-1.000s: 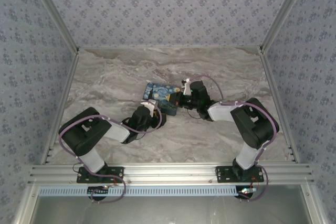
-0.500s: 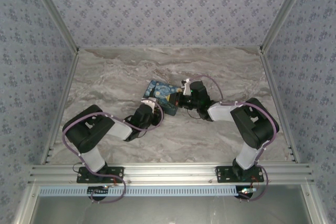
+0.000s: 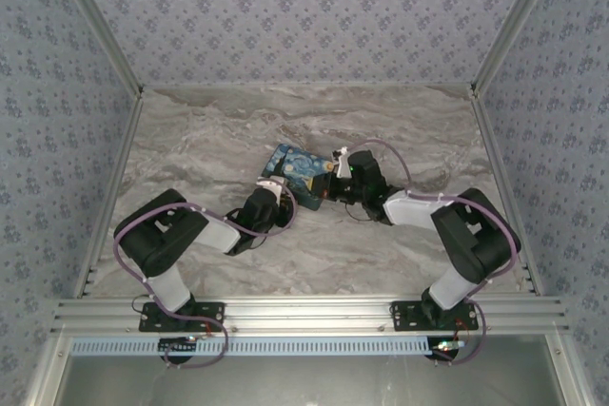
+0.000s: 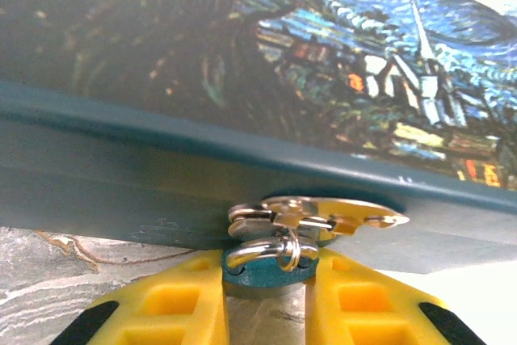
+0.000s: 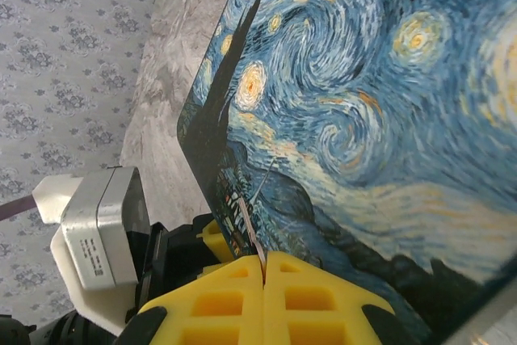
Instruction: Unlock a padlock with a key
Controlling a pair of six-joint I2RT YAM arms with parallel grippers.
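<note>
The small teal padlock (image 4: 260, 272) hangs by its silvery shackle (image 4: 262, 250) from the metal hasp (image 4: 323, 216) on the front of the painted box (image 4: 242, 54). My left gripper (image 4: 269, 278) has a yellow finger pressed against each side of the padlock body. In the right wrist view, the key (image 5: 253, 236) sticks out as a thin sliver from my right gripper (image 5: 264, 262), which is shut on it, over the box lid (image 5: 363, 119). From above, the left gripper (image 3: 283, 197) and the right gripper (image 3: 327, 187) meet at the box's near edge (image 3: 297, 173).
The box lies mid-table on the marble top (image 3: 209, 140), enclosed by patterned walls (image 3: 304, 16). The left wrist's grey camera housing (image 5: 97, 232) sits close beside the right gripper's fingers. Open marble lies behind and to both sides of the box.
The left jaws have closed in onto the padlock. The right arm's elbow has swung a little to the right, with its gripper staying shut at the box.
</note>
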